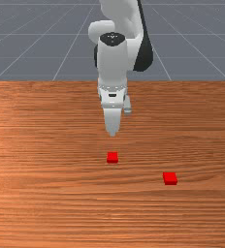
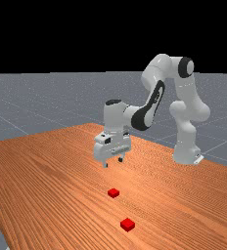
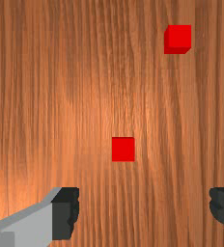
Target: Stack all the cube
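The gripper [image 2: 113,162], wide open and empty, has the nearer red cube [image 1: 112,157] below it and slightly out, away from the arm's base [image 2: 186,155].

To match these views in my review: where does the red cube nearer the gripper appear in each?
Front view: nearer red cube, below the picture's centre.
Far view: nearer red cube, below the gripper.
Wrist view: nearer red cube, closer to the gripper than the other red cube.
Shared landmark: other red cube.
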